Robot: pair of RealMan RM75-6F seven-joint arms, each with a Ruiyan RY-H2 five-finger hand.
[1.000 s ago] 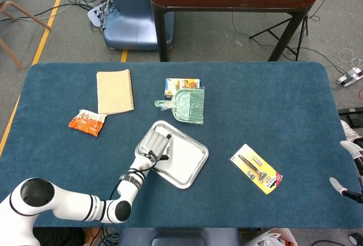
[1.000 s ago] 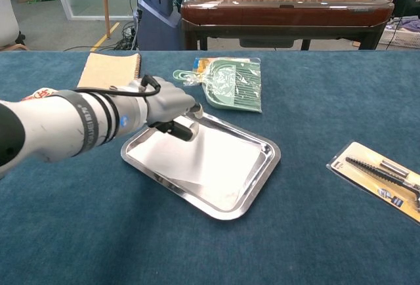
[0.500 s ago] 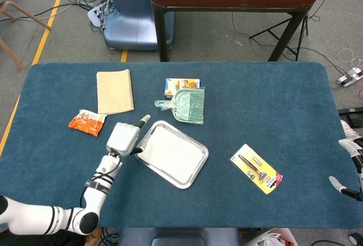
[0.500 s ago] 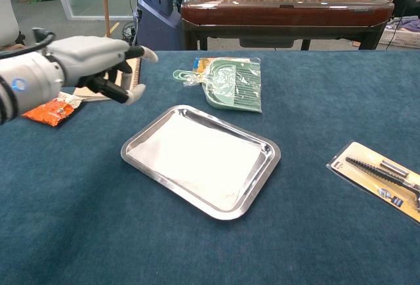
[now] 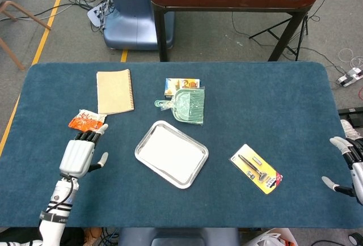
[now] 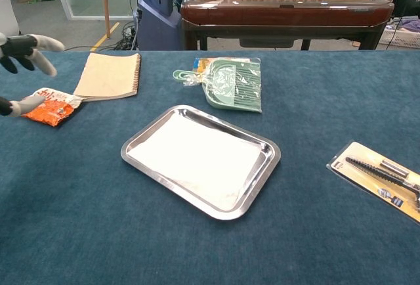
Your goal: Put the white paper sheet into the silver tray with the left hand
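The white paper sheet (image 5: pixel 170 152) (image 6: pixel 197 153) lies flat inside the silver tray (image 5: pixel 196 169) (image 6: pixel 265 171) near the table's middle. My left hand (image 5: pixel 81 153) (image 6: pixel 25 52) is open, fingers spread, well to the left of the tray and just below the orange snack packet; it holds nothing. My right hand (image 5: pixel 347 166) shows at the far right table edge, open and empty, far from the tray.
An orange snack packet (image 5: pixel 87 122) (image 6: pixel 50 106) and a spiral notebook (image 5: pixel 115 90) (image 6: pixel 108 75) lie at the left. A green dustpan (image 5: pixel 189 105) (image 6: pixel 231 84) over a small box (image 5: pixel 178 85) sits behind the tray. A packaged razor (image 5: pixel 256 168) (image 6: pixel 382 176) lies to the right.
My left hand let go of the paper, which now stays in the tray. The hand pulled away leftward and toward the table's near-left side, opening its fingers.
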